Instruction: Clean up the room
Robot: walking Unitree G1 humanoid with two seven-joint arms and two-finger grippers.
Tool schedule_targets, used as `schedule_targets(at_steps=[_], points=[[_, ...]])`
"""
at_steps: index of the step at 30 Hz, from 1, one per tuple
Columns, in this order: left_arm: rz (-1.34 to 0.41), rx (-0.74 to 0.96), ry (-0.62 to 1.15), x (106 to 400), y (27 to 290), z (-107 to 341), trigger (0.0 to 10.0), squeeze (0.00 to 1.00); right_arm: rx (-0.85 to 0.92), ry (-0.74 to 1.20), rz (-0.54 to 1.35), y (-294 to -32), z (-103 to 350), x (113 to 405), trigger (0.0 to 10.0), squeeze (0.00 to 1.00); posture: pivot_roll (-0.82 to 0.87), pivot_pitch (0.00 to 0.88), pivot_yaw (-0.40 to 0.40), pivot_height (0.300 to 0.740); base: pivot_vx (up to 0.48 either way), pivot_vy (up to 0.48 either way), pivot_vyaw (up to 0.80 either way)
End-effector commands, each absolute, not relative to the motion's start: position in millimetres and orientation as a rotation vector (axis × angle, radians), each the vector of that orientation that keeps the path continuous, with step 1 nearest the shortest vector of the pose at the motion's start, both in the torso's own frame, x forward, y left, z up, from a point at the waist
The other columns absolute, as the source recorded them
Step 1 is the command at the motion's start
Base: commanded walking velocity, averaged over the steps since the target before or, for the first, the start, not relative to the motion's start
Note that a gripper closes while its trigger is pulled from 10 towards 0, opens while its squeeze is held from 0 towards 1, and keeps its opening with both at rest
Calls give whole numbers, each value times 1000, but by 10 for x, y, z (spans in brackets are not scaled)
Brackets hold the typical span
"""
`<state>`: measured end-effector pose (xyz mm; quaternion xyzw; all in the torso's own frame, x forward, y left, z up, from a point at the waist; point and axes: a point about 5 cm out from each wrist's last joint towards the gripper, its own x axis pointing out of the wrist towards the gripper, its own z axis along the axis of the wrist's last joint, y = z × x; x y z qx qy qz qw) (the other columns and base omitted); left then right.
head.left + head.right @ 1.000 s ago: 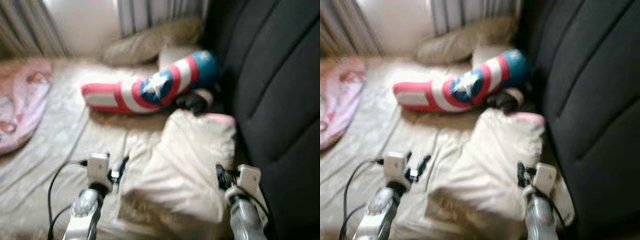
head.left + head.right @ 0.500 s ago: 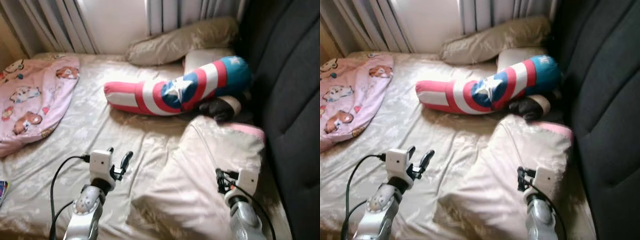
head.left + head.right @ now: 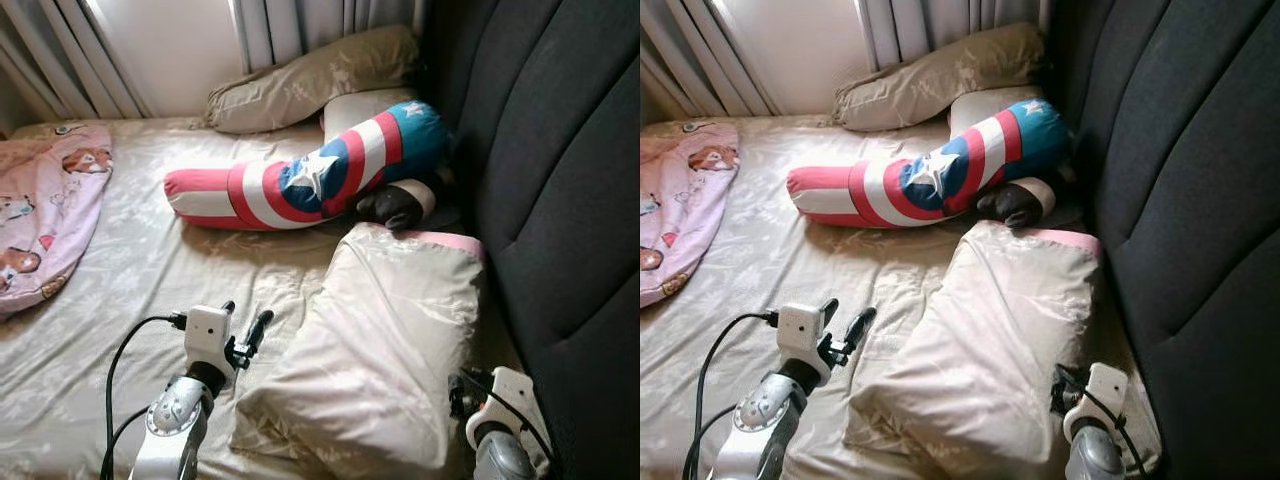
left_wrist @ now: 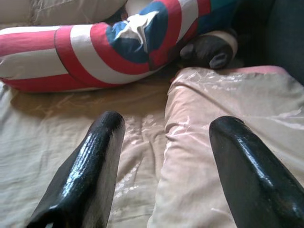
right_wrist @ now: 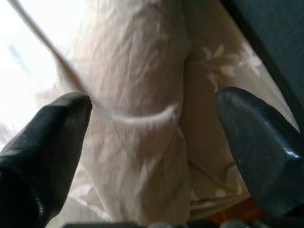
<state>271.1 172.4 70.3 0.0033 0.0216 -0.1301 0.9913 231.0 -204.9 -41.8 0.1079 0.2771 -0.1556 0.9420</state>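
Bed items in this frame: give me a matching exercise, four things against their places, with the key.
Things:
1. cream pillow
2. star-and-stripes bolster
3. pink cartoon blanket
4. beige pillow

Places:
A. far end of the bed, under the curtains
B. between the two open grippers, beside the dark headboard
C. the bed's left edge
D. across the middle of the bed, beyond the cream pillow

Pairs: 1-B, 2-D, 3-C, 4-A

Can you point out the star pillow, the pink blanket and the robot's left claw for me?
Star pillow (image 3: 312, 173), left eye view, on its white star.
Pink blanket (image 3: 40, 220), left eye view, on its middle.
Left gripper (image 4: 164, 156), left wrist view, midway between its open fingertips.
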Motion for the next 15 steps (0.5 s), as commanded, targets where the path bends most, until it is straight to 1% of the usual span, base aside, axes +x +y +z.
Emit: schedule_targets(at_steps=[1,3,4,7,15], points=[[-262,7,54,2702,1762,705,10000,0,214,603,-331,-2052,-464,2268,10000,1000,107,115,69,740,0,0,0],[-263,8,52,2711,1763,720,10000,0,222,620,-337,-2052,-493,2238,10000,1000,112,127,80,740,0,0,0],[-267,10,46,2716,1764,758,10000,0,233,639,-329,-2036,-523,2212,10000,0,124,147,91,740,0,0,0],[-278,16,29,2697,1775,850,10000,0,279,647,-294,-1982,-547,2211,10000,0,141,174,102,740,0,0,0],[-264,27,32,2647,1854,884,10000,0,231,707,-250,-1925,-582,2210,10000,0,169,203,118,740,0,0,0]])
